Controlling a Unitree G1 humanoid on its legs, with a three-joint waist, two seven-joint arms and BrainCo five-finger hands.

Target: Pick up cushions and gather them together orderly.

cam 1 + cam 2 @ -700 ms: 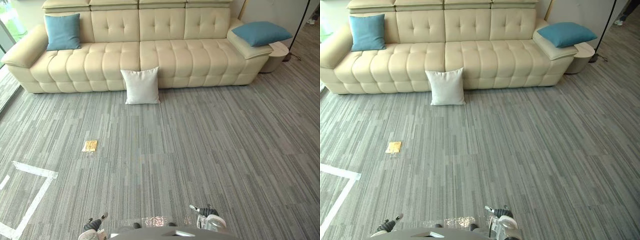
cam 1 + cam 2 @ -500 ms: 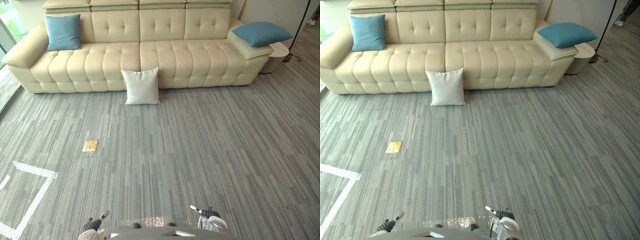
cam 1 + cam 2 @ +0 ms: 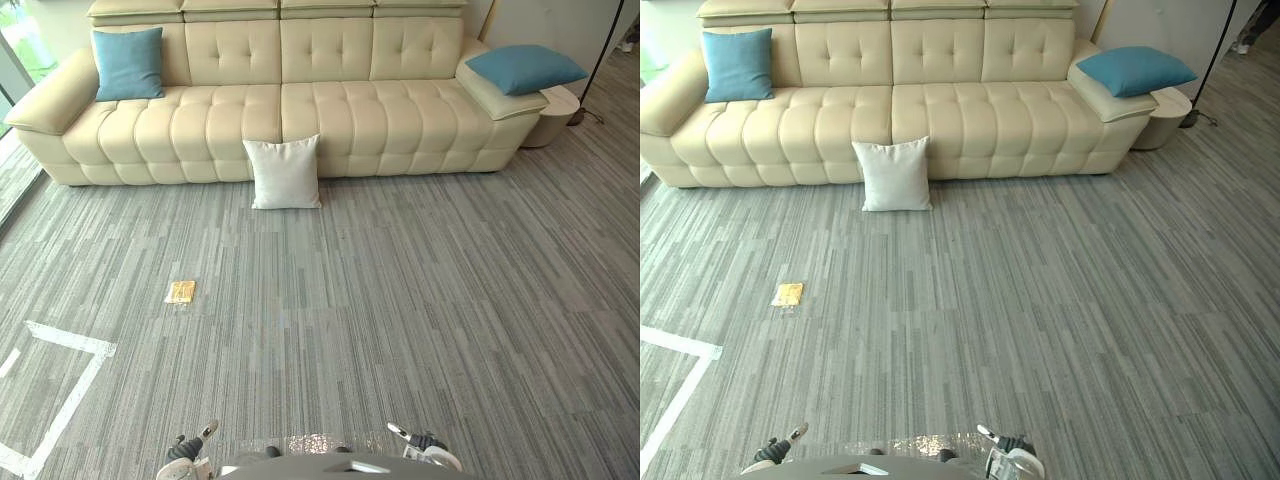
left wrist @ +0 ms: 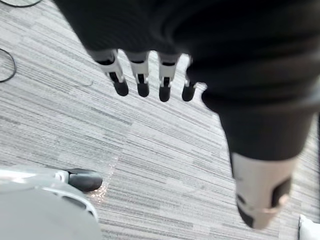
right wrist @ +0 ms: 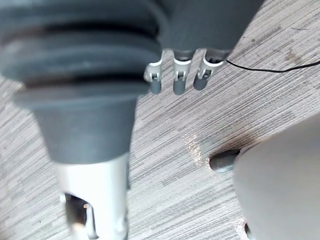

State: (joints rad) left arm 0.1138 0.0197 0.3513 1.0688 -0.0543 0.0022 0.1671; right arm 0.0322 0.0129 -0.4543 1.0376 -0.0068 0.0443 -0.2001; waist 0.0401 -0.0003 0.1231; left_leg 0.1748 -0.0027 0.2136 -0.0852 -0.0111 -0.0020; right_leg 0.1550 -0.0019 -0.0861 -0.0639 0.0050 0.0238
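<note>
- The white cushion (image 3: 285, 172) stands upright on its lower edge on the grey carpet (image 3: 420, 300). Its back leans against the front of the cream sofa (image 3: 330, 110), about the middle of the sofa's length, and its broad face is turned towards the robot.
- It looks nearly square, so no long axis stands out. Its top edge runs parallel to the sofa front.
- One blue cushion (image 3: 127, 63) sits upright on the seat at the sofa's left end, leaning on the backrest just beside the left armrest, its face also turned out into the room.
- The other blue cushion (image 3: 525, 68) lies flat on top of the right armrest. Its longer line runs across the view, with one corner pointing out past the sofa's end, above a round pale side table (image 3: 560, 105).
- The three cushions are well apart from one another.
- A small flat yellow thing (image 3: 180, 291) lies on the carpet, left of the middle, near white tape lines (image 3: 70, 340).
- The left hand (image 4: 142, 75) hangs low by the robot's body, well apart from every cushion. Its fingers are straight and loose over bare carpet, holding nothing.
- The right hand (image 5: 179, 80) hangs the same way on the other side, fingers relaxed and empty.
</note>
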